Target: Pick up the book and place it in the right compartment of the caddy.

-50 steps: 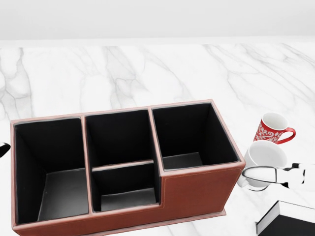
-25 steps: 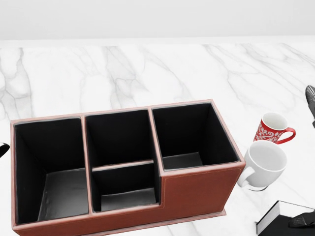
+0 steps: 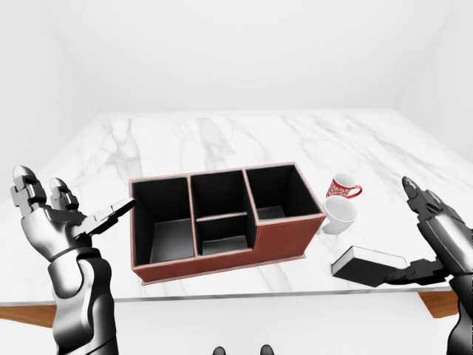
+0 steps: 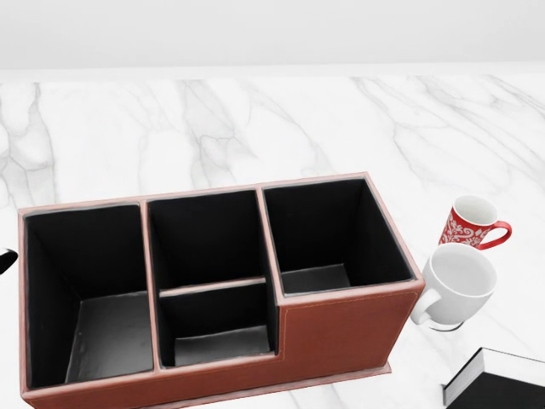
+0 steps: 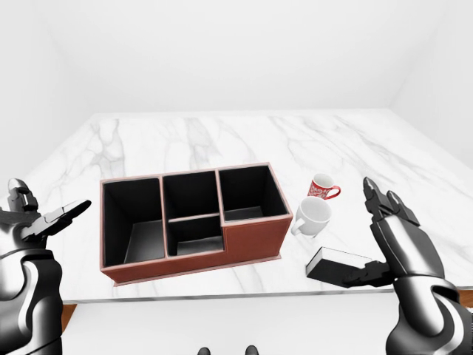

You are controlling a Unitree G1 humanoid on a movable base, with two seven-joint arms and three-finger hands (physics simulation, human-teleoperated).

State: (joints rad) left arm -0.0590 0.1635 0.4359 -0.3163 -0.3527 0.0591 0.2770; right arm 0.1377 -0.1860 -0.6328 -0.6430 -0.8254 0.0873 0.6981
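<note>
Gone from the head view is the right hand's dark fingertip that lay on the book a moment ago, along with the dark shape at the right edge; nothing else there has shifted, so the camera is holding still. In the right-eye view the right hand (image 5: 395, 237) stands with fingers spread and raised, one finger reaching low toward the book (image 5: 341, 265), just beside or touching its right end; I cannot tell which. It does not grip it. The book lies flat on the table (image 3: 222, 140) near its lower edge, right of the caddy (image 3: 222, 218) and below the white mug (image 3: 338, 215) and red mug (image 3: 344, 186), apart from all three. That spot favours the right arm, and the caddy's right compartment (image 4: 328, 234), empty, is the one nearest it. The left hand (image 3: 52, 218) hangs open, palm up, left of the caddy, clear of the work. My guess: the grasp is not yet made.
</note>
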